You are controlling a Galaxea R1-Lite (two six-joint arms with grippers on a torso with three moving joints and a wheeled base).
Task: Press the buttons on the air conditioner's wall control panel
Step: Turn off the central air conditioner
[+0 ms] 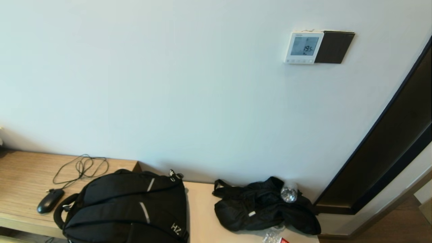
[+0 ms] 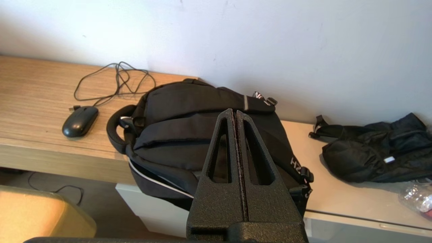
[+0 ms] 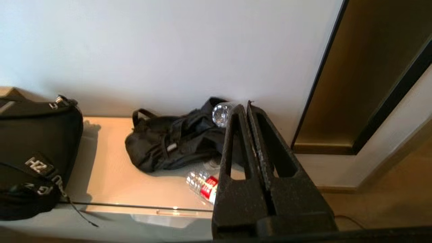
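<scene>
White wall fills most of the head view, and high on it toward the right hangs the control panel (image 1: 303, 47), a white square unit with a grey screen reading 19.5 and a row of small buttons (image 1: 299, 61) along its lower edge; a dark plate (image 1: 334, 47) touches its right side. By my judgement the panel is rigid and fixed, so nothing needs taking hold of: a closed fingertip should push squarely on one small button, lightly, since the plastic face and screen could mark or crack under force, and the buttons sit close enough together that a broad tip may catch two. Below, well apart from the panel, a dark bag (image 1: 266, 206) with a clear bottle (image 1: 289, 194) lies near the right end of the table (image 1: 202, 216), a backpack (image 1: 128, 209) sits at the front edge mid-table, and a mouse (image 1: 50, 200) with its cable lies toward the left. Neither arm shows in the head view; left gripper (image 2: 236, 113) and right gripper (image 3: 245, 106) hang low before the table, fingers pressed together, holding nothing.
</scene>
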